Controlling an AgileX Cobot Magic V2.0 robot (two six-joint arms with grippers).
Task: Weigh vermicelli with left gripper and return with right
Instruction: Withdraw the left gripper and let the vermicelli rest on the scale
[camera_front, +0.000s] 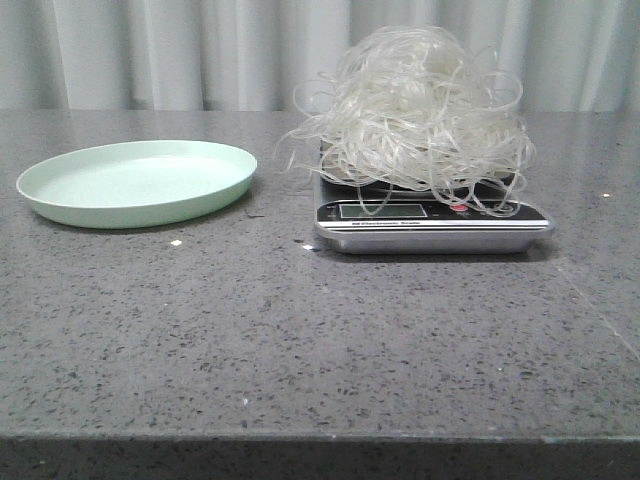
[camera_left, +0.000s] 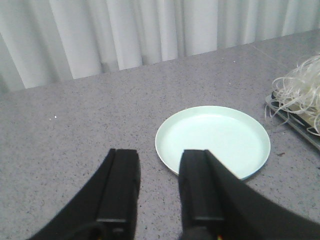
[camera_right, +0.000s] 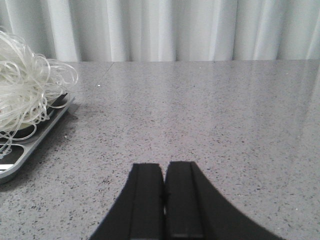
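The vermicelli (camera_front: 410, 110) sits heaped on the scale (camera_front: 432, 222), at about 2 o'clock on the desk (camera_front: 300, 340) in the front view. Its loops spill over the platform edges and hang across the display. The pale green plate (camera_front: 137, 181) lies empty at about 10 o'clock, near the scale but apart from it.

The left gripper (camera_left: 157, 187) hovers by the plate, jaws spread and holding nothing. The right gripper (camera_right: 164, 192) is well apart from the scale, jaws pressed together and empty.

The likely trouble is in the return. The mound is springy and tangled, so a pinch at its edge may lift only some strands. Trailing loops could snag the scale and drag it, or drop on the desk short of the plate. The right jaws must spread first.
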